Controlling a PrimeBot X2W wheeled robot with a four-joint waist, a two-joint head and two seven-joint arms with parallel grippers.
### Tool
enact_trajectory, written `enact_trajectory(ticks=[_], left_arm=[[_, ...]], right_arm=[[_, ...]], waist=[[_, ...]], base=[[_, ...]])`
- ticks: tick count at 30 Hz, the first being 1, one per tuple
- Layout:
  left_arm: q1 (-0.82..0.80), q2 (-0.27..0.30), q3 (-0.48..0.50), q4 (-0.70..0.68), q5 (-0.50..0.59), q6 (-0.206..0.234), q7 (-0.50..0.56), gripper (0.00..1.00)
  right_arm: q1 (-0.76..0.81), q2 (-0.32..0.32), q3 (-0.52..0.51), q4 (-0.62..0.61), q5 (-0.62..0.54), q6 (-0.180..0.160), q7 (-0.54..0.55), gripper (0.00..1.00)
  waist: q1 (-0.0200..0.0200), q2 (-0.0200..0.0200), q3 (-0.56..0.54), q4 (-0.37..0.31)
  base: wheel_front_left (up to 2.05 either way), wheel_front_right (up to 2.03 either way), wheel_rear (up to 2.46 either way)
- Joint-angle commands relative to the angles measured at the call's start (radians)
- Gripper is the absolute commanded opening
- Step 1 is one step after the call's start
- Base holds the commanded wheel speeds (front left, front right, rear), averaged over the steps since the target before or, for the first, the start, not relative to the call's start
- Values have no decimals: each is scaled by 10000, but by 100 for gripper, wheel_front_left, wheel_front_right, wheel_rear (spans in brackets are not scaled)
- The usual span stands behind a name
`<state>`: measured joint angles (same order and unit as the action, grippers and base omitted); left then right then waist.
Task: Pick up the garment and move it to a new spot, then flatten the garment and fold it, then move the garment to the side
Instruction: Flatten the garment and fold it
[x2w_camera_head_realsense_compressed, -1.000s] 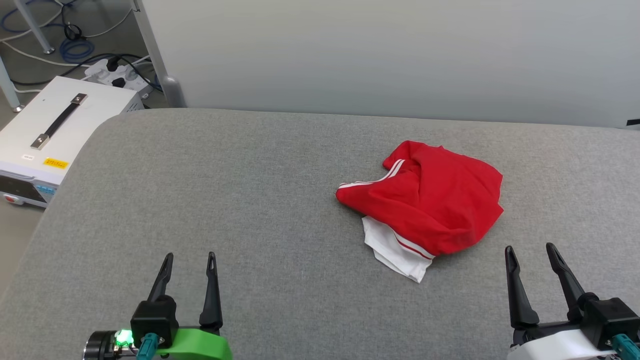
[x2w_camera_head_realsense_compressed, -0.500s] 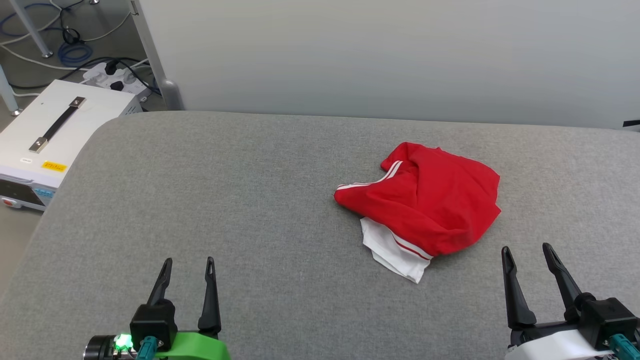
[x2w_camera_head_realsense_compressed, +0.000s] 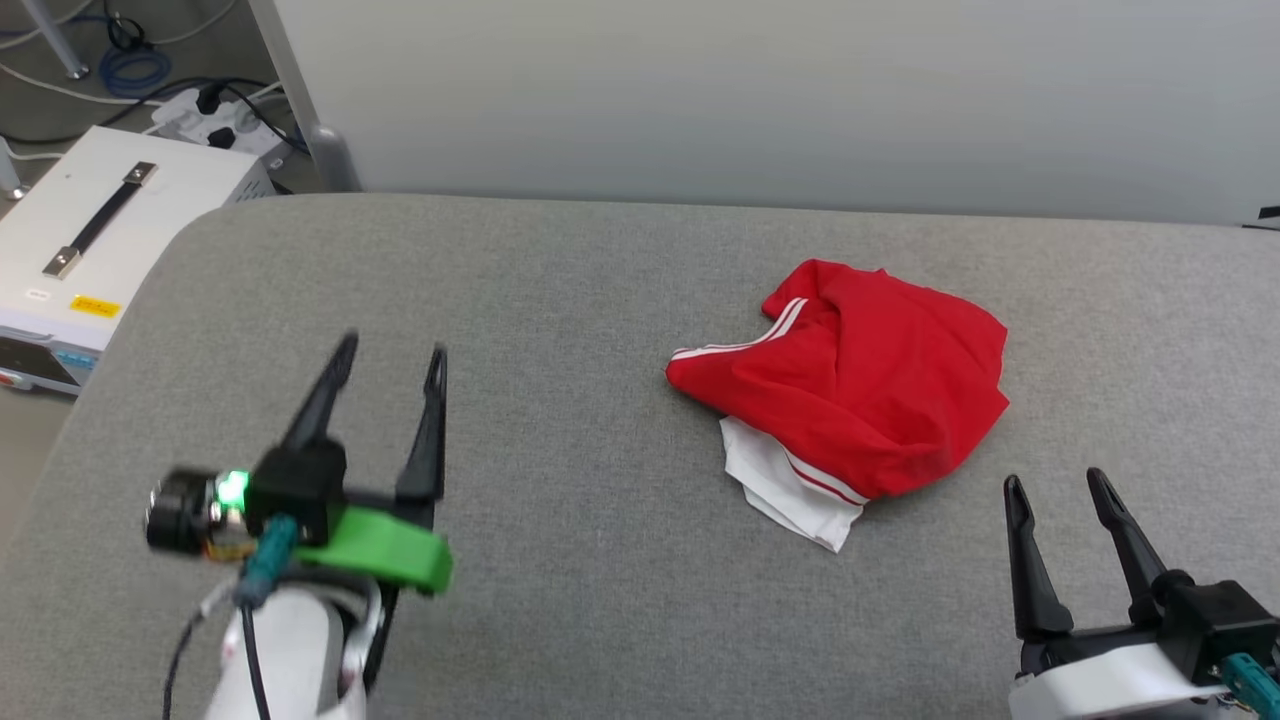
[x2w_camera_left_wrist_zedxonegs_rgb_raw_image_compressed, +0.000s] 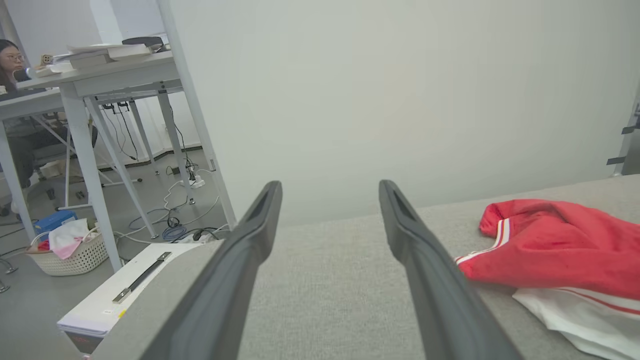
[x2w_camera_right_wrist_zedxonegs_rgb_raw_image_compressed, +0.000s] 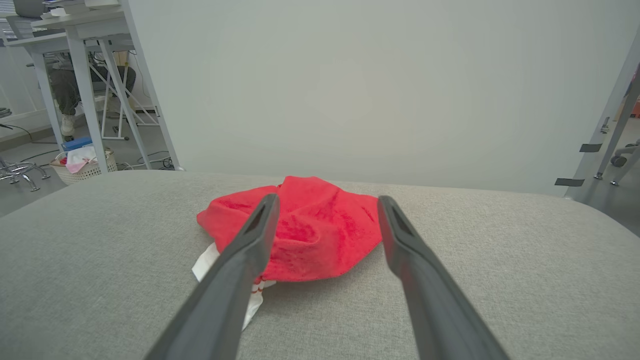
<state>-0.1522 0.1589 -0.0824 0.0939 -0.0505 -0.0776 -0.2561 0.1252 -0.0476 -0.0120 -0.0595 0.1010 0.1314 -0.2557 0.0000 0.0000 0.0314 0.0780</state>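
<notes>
While the garment (x2w_camera_head_realsense_compressed: 860, 390) sits crumpled right of center on the gray worktop (x2w_camera_head_realsense_compressed: 560, 300), you've got the left end effector (x2w_camera_head_realsense_compressed: 392, 352) spread wide and empty over the near-left, well apart from it, and the right end effector (x2w_camera_head_realsense_compressed: 1055, 480) just as wide, empty, near its near-right edge.

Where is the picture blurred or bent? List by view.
Head view: the left gripper with its green collar is blurred; the crumpled red jersey T-shirt and right gripper are sharp. Left wrist view: the white desk legs lean, likely wide-angle. Right wrist view: even light, soft shadow under the shirt.
</notes>
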Motion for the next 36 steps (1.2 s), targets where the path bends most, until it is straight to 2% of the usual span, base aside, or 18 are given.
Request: enact_trajectory(ticks=[1, 7, 12, 17, 23, 31, 36], left_arm=[[-512, 140, -81, 7, 71, -137, -57, 100], [-2603, 637, -856, 556, -271, -475, -57, 100], [-4395, 1294, -2656, 1118, -1491, -525, 664, 100], [-5967, 2147, -4850, 1119, -3310, -528, 2163, 100], [-7417, 2880, -7233, 900, -5348, -529, 4154, 100], [-8943, 3448, -10083, 733, -7431, -530, 6515, 100], [-9575, 3649, -11448, 718, -8250, -530, 7701, 100]], right_arm=[[-228, -26, 17, -62, -21, -7, -61, 100], [-529, -26, 68, -84, -55, -7, -61, 100], [-768, -26, 107, -84, -24, -7, -61, 100], [-1036, -26, 120, -109, 40, -7, -61, 100], [-1317, -26, 156, -113, 106, -7, -61, 100], [-1658, -26, 191, -124, 183, -7, -61, 100], [-1869, -26, 208, -164, 263, -7, -61, 100]], waist=[[0, 0, 192, -71], [0, 0, 646, -324], [0, 0, 1048, -569], [0, 0, 1466, -818], [0, 0, 1876, -1131], [0, 0, 2357, -1553], [0, 0, 2710, -1796]], base=[[0, 0, 0], [0, 0, 0], [0, 0, 0], [0, 0, 0], [0, 0, 0], [0, 0, 0], [0, 0, 0]])
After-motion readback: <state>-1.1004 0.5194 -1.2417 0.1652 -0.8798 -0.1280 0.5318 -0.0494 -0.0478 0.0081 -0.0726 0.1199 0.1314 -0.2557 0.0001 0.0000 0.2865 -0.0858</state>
